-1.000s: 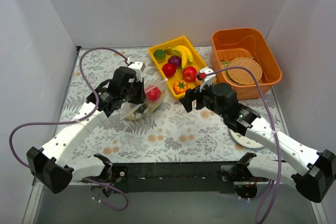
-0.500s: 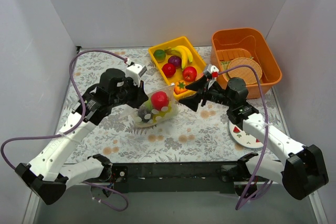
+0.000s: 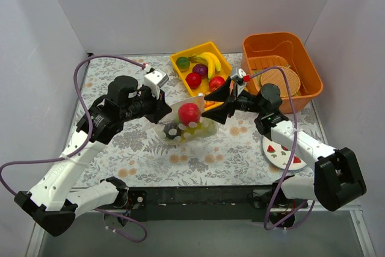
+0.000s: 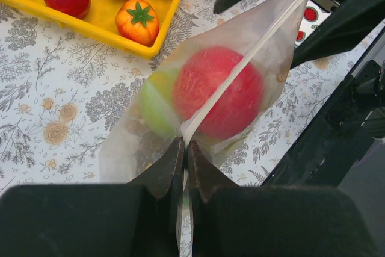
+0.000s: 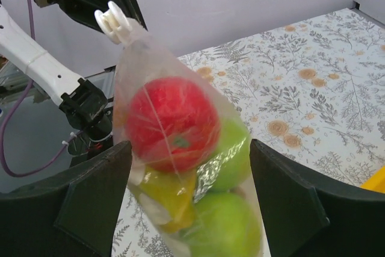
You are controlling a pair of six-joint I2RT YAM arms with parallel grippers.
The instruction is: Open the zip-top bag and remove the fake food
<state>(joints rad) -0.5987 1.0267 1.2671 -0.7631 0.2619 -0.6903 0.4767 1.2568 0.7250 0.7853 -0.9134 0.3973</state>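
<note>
Lift of zip-top bag (image 3: 187, 121) off table (image 3: 210, 154) since a second ago, now mid-frame. Left gripper (image 4: 183, 148) jaws pinched on zip strip (image 4: 240, 64); right gripper (image 5: 191, 145) jaws wide apart, flanking bag. Fake food (image 4: 219, 91) inside; opening pending.

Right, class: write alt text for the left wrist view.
The left gripper pinches the edge of a clear plastic zip-top bag holding a round red toy fruit and a light green one. The open right gripper straddles its far end, with a yellow plastic tray of toy fruit on the floral tablecloth beyond.
</note>
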